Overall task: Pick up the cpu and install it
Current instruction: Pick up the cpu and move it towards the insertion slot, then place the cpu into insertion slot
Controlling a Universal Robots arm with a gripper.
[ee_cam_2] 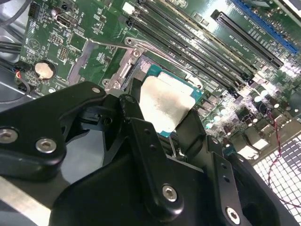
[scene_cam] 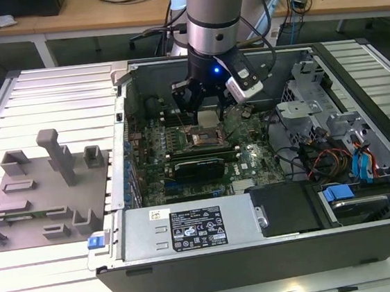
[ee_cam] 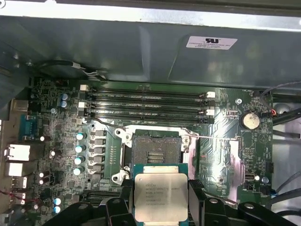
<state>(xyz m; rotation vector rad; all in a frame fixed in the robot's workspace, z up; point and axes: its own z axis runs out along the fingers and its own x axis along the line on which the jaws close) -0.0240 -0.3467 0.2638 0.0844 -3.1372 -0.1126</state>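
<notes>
My gripper point(scene_cam: 205, 108) hangs inside the open computer case, shut on the cpu point(scene_cam: 207, 119), a small square chip with a pale silvery top. In both wrist views the black fingers point(ee_cam: 194, 197) press two opposite edges of the cpu point(ee_cam: 161, 195) point(ee_cam_2: 164, 104). The chip is held flat a little above the motherboard, beside and partly over the square metal-framed socket point(ee_cam: 155, 149) point(scene_cam: 205, 139), whose dark centre lies uncovered. In the second wrist view the socket's frame point(ee_cam_2: 120, 75) shows just past the chip's edge.
Memory slots point(ee_cam: 146, 101) run along one side of the socket, and a long black card point(scene_cam: 197, 167) lies on the other. A power supply point(scene_cam: 190, 230) fills the case's front, with drive bays and cables point(scene_cam: 334, 145) at the exterior view's right. A grey tray point(scene_cam: 47, 196) lies outside the case, at the exterior view's left.
</notes>
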